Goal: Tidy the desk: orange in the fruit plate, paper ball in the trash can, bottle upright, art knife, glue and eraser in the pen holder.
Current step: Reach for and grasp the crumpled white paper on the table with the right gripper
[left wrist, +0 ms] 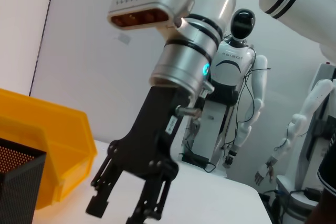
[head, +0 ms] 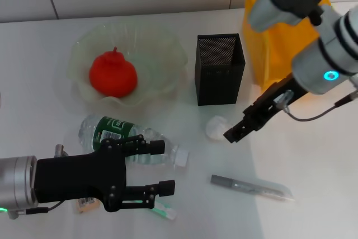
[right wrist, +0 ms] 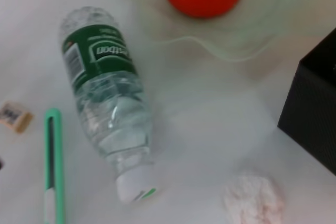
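Orange (head: 113, 74) in fruit plate (head: 168, 48), bottle (head: 114, 132) lying flat, left gripper (head: 155, 166) jaws open over it, right gripper (head: 234, 134) jaws parted just right of paper ball (head: 216, 127), pen holder (head: 220, 69) beyond.

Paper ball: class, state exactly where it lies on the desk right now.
In the head view the paper ball lies on the table just in front of the pen holder, right of the bottle's cap, with the right gripper beside it.
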